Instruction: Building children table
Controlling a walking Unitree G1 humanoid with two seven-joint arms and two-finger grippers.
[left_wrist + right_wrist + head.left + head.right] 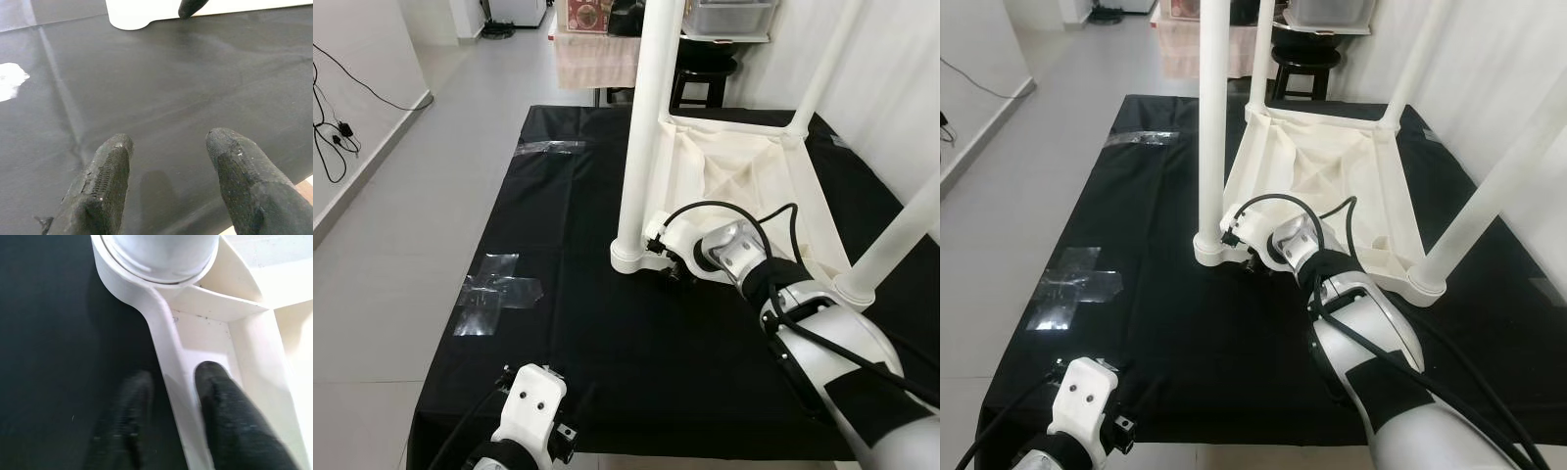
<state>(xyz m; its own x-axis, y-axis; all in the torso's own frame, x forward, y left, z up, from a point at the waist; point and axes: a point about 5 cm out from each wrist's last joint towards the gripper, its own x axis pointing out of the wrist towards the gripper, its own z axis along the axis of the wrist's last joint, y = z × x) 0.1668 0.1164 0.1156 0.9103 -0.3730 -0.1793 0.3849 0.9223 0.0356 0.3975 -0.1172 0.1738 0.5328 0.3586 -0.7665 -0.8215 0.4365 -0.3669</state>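
My right tool [168, 396] straddles the upturned children's table's rim just beside the near leg [646, 127], over the black sheet [578, 313]; my left tool [168, 181] hangs open, empty.

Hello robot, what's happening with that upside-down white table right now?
Right pincer astride table rim, beside near leg. Left pincer open, idle above black mat. Nothing obstructing.
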